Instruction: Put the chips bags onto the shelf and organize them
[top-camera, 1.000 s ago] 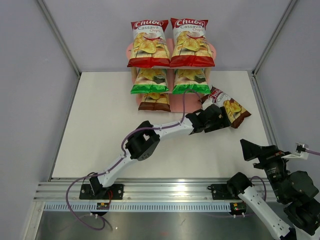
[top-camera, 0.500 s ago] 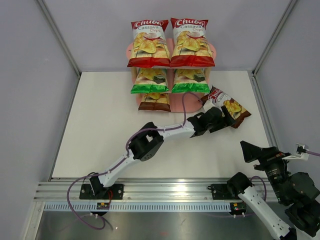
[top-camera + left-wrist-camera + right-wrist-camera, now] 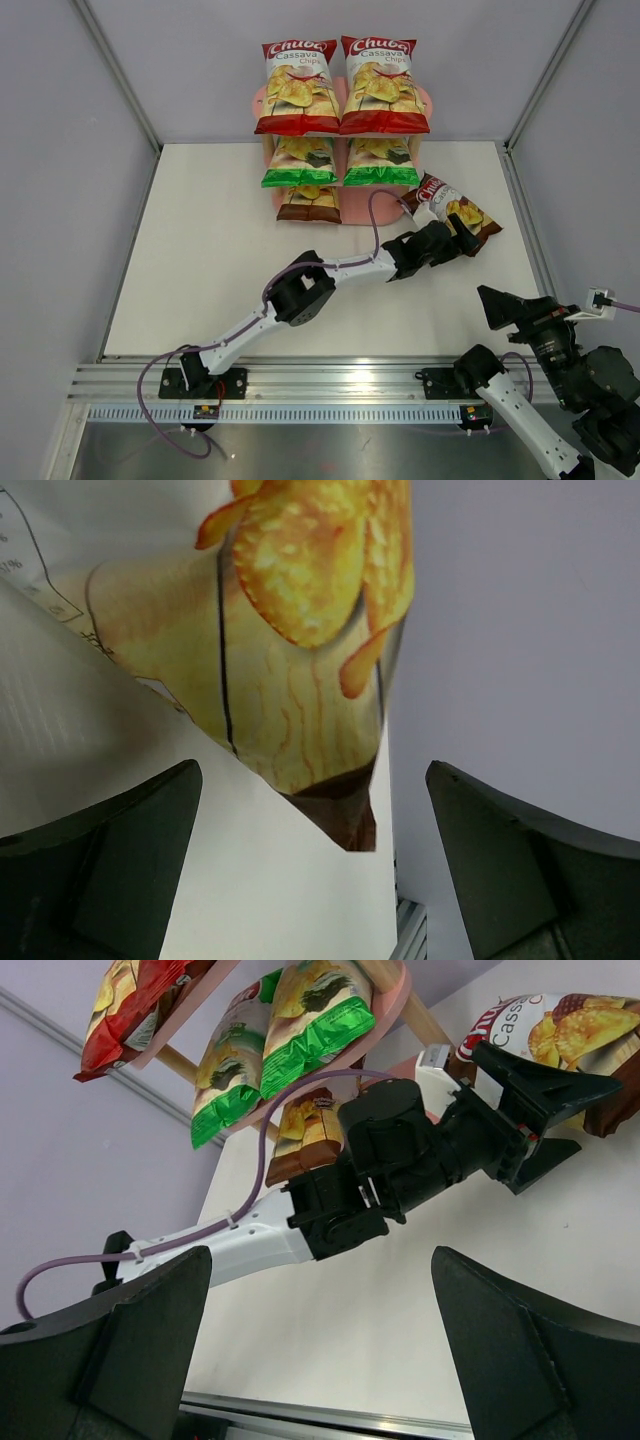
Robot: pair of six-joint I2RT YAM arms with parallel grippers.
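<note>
The pink shelf (image 3: 427, 100) stands at the back. Two red bags (image 3: 297, 88) (image 3: 383, 85) stand on its top tier, two green bags (image 3: 300, 161) (image 3: 381, 161) on the middle tier, and one brown bag (image 3: 309, 203) at bottom left. A second brown bag (image 3: 455, 211) lies tilted on the table, right of the shelf. My left gripper (image 3: 463, 238) is open at that bag's near edge. In the left wrist view the bag's corner (image 3: 345, 815) lies between the spread fingers (image 3: 100, 870). My right gripper (image 3: 495, 300) is open and empty, raised at the near right.
The grey enclosure walls (image 3: 60, 200) close in the white table (image 3: 200, 260) on the left, right and back. A metal rail (image 3: 300, 380) runs along the near edge. The bottom tier's right half (image 3: 385, 205) shows pink board.
My left arm has stretched further right, bringing the open gripper along the loose brown bag's near edge. The bag and the right arm have hardly moved.
</note>
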